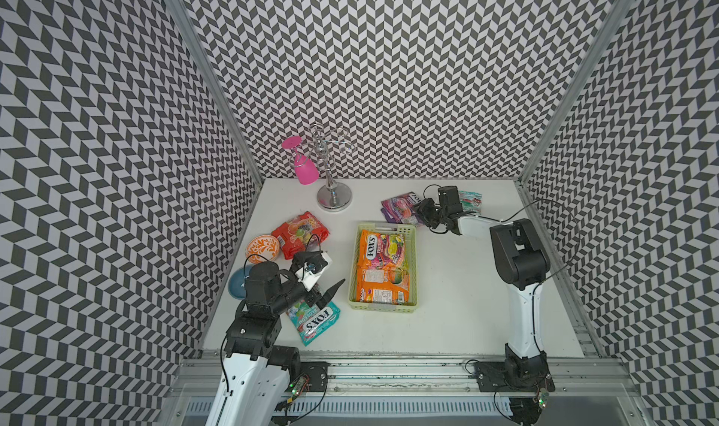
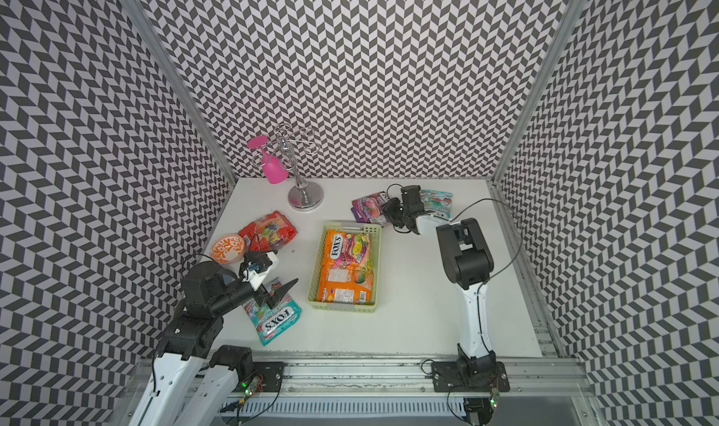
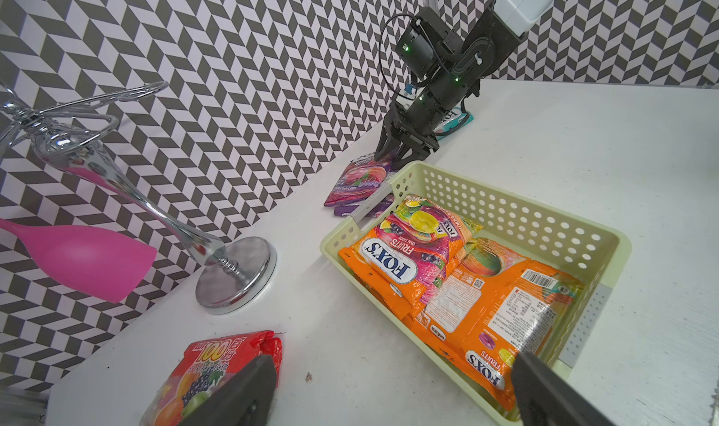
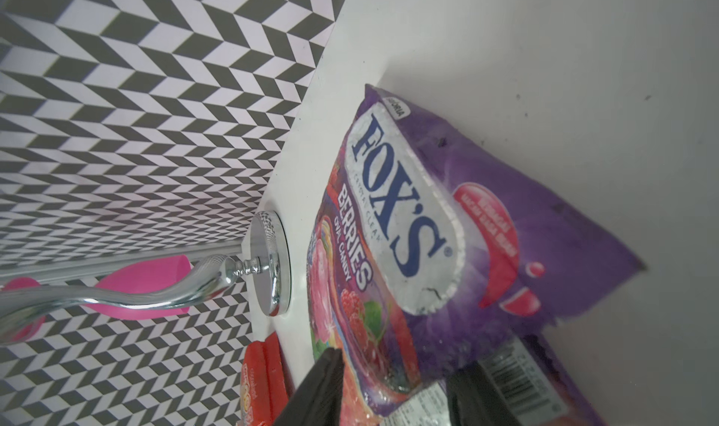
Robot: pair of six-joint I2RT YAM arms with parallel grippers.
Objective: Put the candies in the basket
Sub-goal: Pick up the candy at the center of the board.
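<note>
— Status of the right pincer (image 3: 391, 157)?
— It straddles the end of the purple candy bag (image 4: 428, 229), bag between its jaws; pinching or not, I cannot tell.
— And the basket (image 1: 412, 264)?
— Just beside that pincer, orange bags (image 1: 383, 264) lying inside.
— What about the left pincer (image 1: 325, 293)?
— Spread wide, holding nothing, teal bag (image 1: 317, 323) right beneath it.

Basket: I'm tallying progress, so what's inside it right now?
Overlapping orange bags fill the basket, one logo-up, another label-side up. They cover its bottom, so anything beneath them cannot be seen.
</note>
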